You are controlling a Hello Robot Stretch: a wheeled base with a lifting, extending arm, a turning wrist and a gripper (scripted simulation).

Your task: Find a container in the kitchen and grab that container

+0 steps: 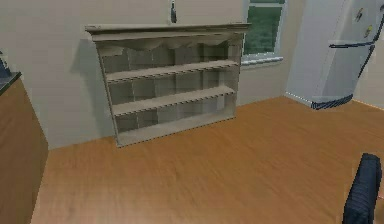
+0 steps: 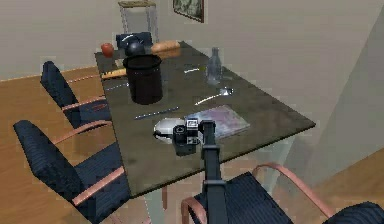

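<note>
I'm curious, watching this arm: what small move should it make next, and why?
Probably reach farther out across the table: the fingers sit near a white plate, while the black pot, a likely container, stands beyond them.

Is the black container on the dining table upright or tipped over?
Upright: the black container stands on its base on the table, round rim facing up.

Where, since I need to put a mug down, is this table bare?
Bare: the table corner right of the paper, and the near strip between plate and edge. Crowded: the far end around the pot and bottle, and the plate by the end effector.
</note>
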